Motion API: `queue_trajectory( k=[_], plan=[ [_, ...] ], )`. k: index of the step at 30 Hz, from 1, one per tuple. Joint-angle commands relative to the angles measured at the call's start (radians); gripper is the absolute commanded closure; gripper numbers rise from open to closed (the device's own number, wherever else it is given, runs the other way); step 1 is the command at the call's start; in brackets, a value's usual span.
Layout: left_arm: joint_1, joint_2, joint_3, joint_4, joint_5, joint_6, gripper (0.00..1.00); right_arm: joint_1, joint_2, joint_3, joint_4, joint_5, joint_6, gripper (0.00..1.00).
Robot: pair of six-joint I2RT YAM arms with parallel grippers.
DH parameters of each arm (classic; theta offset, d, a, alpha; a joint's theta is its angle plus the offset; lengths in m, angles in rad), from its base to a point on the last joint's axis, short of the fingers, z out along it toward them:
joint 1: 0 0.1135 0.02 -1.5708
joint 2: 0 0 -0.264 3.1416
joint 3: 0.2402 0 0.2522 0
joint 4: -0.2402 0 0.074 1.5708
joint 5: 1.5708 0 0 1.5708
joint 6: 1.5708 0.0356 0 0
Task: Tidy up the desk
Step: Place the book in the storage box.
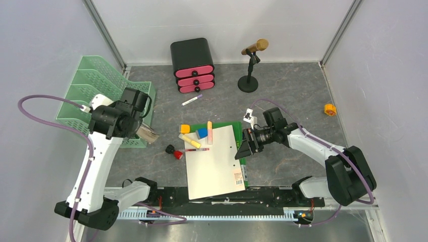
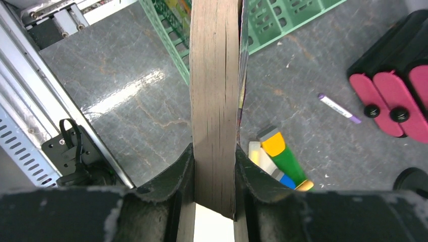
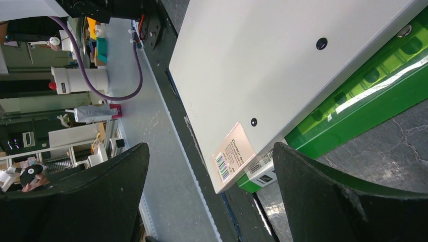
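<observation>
The desk (image 1: 287,96) fills the middle of the overhead view. It is rectangular and longer from left to right, its edges parallel to the white enclosure walls (image 1: 227,20). Its dark-grey marbled top has pale veins and is glossy enough to show glare.

A mint-green tiered tray (image 1: 83,83) stands at 9 o'clock. A white binder (image 1: 214,161) lies over a green folder (image 1: 243,170) at 6 o'clock, its length running toward 12. The black drawer box (image 1: 192,55) is at 12 and a gold microphone (image 1: 255,48) at 1.

The left gripper (image 2: 214,166), beside the tray, pinches a thick book (image 2: 214,91) across its page block. The right gripper (image 3: 209,151) is spread wide at the binder's 3 o'clock edge.

Highlighters (image 1: 201,133) cluster at centre, and an orange roll (image 1: 329,109) lies at 3.
</observation>
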Motion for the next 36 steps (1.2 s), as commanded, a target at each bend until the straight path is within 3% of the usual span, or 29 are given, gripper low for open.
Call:
queue_trajectory(
  k=[1, 13, 18, 21, 25, 30, 36],
  plan=[
    [0.004, -0.031, 0.078, -0.060, -0.117, -0.075, 0.98, -0.001, -0.015, 0.008, 0.008, 0.002, -0.013, 0.02],
    [0.004, -0.044, 0.109, -0.056, -0.162, -0.031, 0.98, -0.001, -0.003, 0.018, 0.007, 0.000, -0.016, 0.02],
    [0.004, -0.011, 0.082, 0.111, -0.134, 0.257, 0.98, -0.001, 0.005, 0.022, 0.008, -0.001, -0.018, 0.02],
    [0.004, -0.046, 0.003, 0.345, -0.020, 0.572, 0.98, -0.001, 0.003, 0.020, 0.007, 0.000, -0.020, 0.02],
    [0.004, -0.161, -0.136, 0.614, 0.074, 0.787, 0.98, -0.001, 0.007, 0.017, 0.006, 0.000, -0.022, 0.02],
    [0.004, -0.312, -0.286, 0.889, 0.156, 0.939, 0.98, -0.002, 0.017, 0.017, 0.006, 0.003, -0.024, 0.02],
    [0.004, -0.247, -0.276, 0.886, 0.265, 1.079, 0.98, -0.001, 0.027, 0.028, 0.006, 0.002, -0.023, 0.02]
  ],
)
